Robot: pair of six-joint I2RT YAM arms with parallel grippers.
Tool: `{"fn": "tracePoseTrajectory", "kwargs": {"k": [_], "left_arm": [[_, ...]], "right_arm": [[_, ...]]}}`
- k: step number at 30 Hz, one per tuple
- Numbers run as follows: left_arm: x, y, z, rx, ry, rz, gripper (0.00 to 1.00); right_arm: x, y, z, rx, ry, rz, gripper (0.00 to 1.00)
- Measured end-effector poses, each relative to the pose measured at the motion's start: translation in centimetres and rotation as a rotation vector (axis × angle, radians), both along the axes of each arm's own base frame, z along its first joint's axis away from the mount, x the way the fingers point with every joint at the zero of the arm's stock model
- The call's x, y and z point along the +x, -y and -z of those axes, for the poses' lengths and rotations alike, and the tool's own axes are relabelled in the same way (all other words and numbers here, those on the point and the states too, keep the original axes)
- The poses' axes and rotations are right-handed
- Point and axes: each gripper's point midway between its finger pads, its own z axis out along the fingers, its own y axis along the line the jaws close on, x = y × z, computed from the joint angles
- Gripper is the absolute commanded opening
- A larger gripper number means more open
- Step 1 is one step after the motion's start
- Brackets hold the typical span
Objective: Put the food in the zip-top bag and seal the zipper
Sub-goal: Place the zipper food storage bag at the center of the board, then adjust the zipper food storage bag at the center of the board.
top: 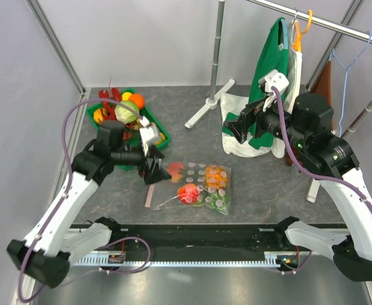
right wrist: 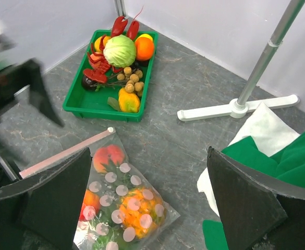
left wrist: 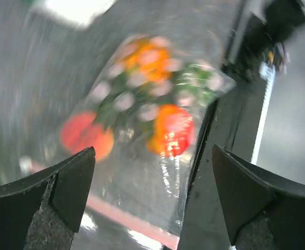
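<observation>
Many pink dots [right wrist: 125,167] printed across zip-top bag [top: 168,189] holding food [top: 187,193].

Zip-top bag [top: 201,176] clear, pale pink dots, pink zipper [right wrist: 63,153] — food [top: 189,194] orange, red, green; tray [right wrist: 89,112] green.

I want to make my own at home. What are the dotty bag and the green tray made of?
Bag: it looks like thin, soft, clear plastic. You can see right through it, it wrinkles and glints, and the pink dots look printed on.
Tray: probably hard, smooth plastic. It is one plain green all over, with a stiff raised rim and a slight shine.
</observation>
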Motion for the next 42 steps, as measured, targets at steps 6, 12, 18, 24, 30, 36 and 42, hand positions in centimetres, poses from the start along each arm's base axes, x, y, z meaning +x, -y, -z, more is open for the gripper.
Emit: {"fn": "tracePoseTrajectory", "kwargs": {"k": [6, 12, 18, 24, 30, 36, 42], "left_arm": [[-13.0, 6.9, -1.1, -0.049, 0.343, 0.656, 0.58], [-13.9, 10.7, 6.6, 0.142, 0.386, 0.85, 0.43], [-11.2, 14.5, 13.0, 0.306, 0.483, 0.878, 0.35], [-7.3, 19.8, 15.8, 0.385, 0.53, 0.817, 0.32], [0.6, 26.8, 15.4, 0.429, 0.587, 0.587, 0.32], [12.2, 25.2, 14.2, 0.468, 0.543, 0.246, 0.53], [11.6, 21.5, 10.8, 0.314, 0.337, 0.192, 0.86]], "right_arm": [[0.2, 0.5, -0.4, 0.029, -0.006, 0.045, 0.98], [0.6, 1.3, -1.7, 0.085, -0.005, 0.117, 0.98], [0.4, 1.7, -5.2, 0.181, 0.045, 0.147, 0.98], [0.6, 1.6, -5.7, 0.198, 0.055, 0.148, 0.98], [0.7, 1.5, -5.6, 0.196, 0.051, 0.143, 0.98], [0.4, 1.2, -5.6, 0.193, 0.055, 0.121, 0.98], [0.1, 1.3, -5.1, 0.184, 0.057, 0.114, 0.98]]}}
